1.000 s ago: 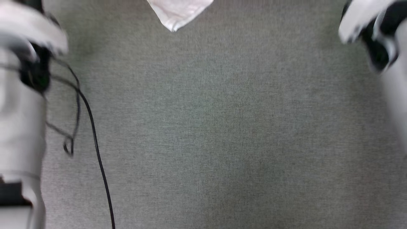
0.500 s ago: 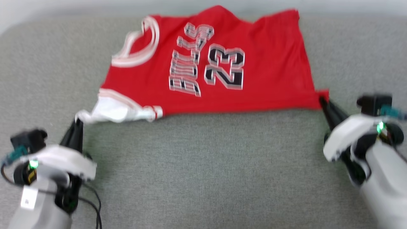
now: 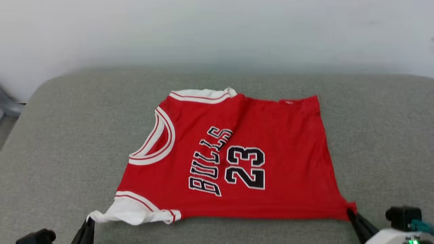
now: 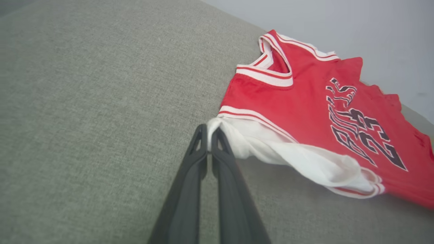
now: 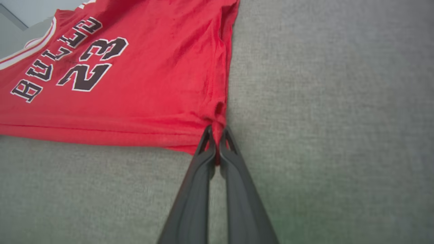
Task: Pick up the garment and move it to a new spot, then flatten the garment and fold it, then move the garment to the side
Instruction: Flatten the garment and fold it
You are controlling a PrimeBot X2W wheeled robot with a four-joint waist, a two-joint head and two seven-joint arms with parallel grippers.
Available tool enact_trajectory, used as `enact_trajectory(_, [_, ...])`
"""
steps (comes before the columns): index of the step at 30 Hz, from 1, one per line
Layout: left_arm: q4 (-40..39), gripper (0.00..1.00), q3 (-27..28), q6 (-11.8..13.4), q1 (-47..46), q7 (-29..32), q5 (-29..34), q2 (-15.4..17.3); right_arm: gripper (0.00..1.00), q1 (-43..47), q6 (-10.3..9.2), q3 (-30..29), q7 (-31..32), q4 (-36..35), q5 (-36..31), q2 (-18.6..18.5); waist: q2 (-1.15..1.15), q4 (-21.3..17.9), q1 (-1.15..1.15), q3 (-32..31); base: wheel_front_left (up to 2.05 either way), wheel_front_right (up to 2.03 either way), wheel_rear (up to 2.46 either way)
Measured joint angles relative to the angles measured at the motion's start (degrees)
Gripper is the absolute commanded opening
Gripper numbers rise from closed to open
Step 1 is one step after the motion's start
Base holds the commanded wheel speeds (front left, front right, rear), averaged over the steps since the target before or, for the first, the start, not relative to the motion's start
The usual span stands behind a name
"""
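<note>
Head view: the garment (image 3: 237,162) lies spread, print up, on the middle of the grey cushion (image 3: 67,118) (its white sleeve (image 4: 271,149) bunched). The left gripper (image 4: 209,131) has its jaws clamped on that sleeve, and the right gripper (image 5: 217,133) on the hem corner (image 5: 217,117). Flattening looks nearly done; folding and moving aside remain.

A grey-green woven surface (image 3: 67,142) spreads across the head view, its far left corner rounded and its far edge running straight below a plain pale wall (image 3: 217,34). The coarse weave shows up close in both wrist views (image 4: 84,101) (image 5: 339,101). Past the rounded corner, at the left edge, sits a blurred, curved grey shape (image 3: 9,106), too indistinct to identify.
</note>
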Motion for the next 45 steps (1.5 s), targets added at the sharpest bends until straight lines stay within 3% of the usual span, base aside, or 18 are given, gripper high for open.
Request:
enact_trajectory(8, [-11.3,0.0,0.8,4.3,6.7,3.3,-1.0,0.6,0.0,12.6,-0.07,-8.3,11.2,-17.4,-6.8,6.0,0.0,1.3,0.01,-1.8,0.0,0.0,0.0])
enact_trajectory(16, [-13.3,0.0,-0.9,3.8,-0.3,4.9,0.2,1.5,0.0,9.4,-0.1,-9.9,16.2,-22.9,-8.5,7.6,0.0,1.4,0.02,-0.4,0.0,0.0,0.0])
enact_trajectory(29, [0.0,0.0,-5.1,-0.8,-20.9,5.6,1.9,-0.1,0.0,-5.3,-0.11,-4.8,17.1,-16.6,-8.3,3.3,0.0,1.9,0.03,7.9,0.0,0.0,0.0])
enact_trajectory(41, [15.1,0.0,-9.1,-4.8,-27.9,9.2,1.2,-2.2,0.01,-13.3,-0.12,1.2,11.7,-3.4,-6.0,1.6,0.0,1.1,0.03,13.4,0.0,0.0,0.0])
enact_trajectory(43, [16.6,0.0,-9.2,-5.4,-28.3,9.4,0.9,-2.5,0.24,-14.0,-0.12,1.9,10.4,-1.6,-5.8,1.5,0.0,1.1,0.03,13.3,0.0,0.0,0.0])
enact_trajectory(44, [17.4,0.0,-9.5,-5.8,-28.7,10.0,0.7,-2.6,0.42,-14.3,-0.12,2.2,9.8,-0.8,-5.4,1.5,0.0,1.2,0.03,13.2,0.0,0.0,0.0])
enact_trajectory(45, [17.9,0.25,-9.6,-5.9,-28.9,9.9,0.7,-2.6,0.65,-14.4,-0.12,2.6,9.2,-0.1,-4.9,1.5,0.0,1.2,0.04,13.0,0.0,0.0,0.0])
